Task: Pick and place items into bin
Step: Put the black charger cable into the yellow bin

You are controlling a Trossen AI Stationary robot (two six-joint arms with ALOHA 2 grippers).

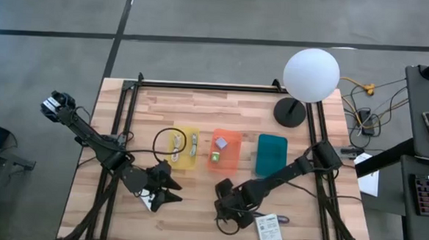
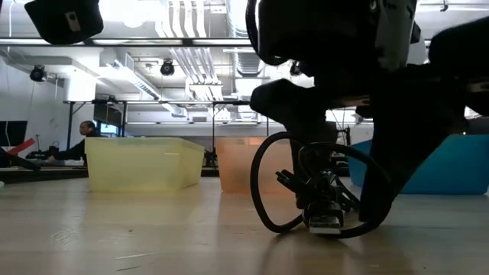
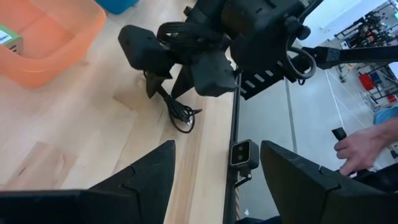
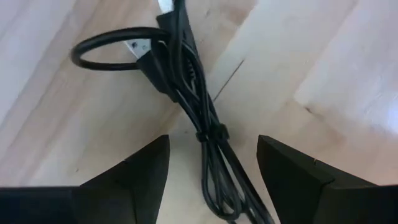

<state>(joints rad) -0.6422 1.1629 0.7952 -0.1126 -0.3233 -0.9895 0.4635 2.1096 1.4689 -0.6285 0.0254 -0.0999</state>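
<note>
A black bundled cable point(image 4: 199, 118) with a loop at one end lies on the wooden table near its front edge; it also shows in the low view point(image 2: 321, 200) and the high view point(image 1: 228, 223). My right gripper point(image 4: 211, 180) is open and low over it, pointing down, one finger on each side of the bundle without closing on it; it shows in the high view too point(image 1: 225, 207). My left gripper point(image 1: 176, 186) is open and empty a little to the left, above the table. A white printed card point(image 1: 269, 229) lies flat to the right of the cable.
Three bins stand in a row mid-table: yellow point(image 1: 185, 160), orange point(image 1: 225, 163) with small items inside, teal point(image 1: 271, 154). A black cord loop point(image 1: 157, 140) of my left arm arches over the yellow bin's left side. A white globe lamp point(image 1: 311, 73) stands at the far right. A person's hand point(image 3: 364, 146) shows beyond the front edge.
</note>
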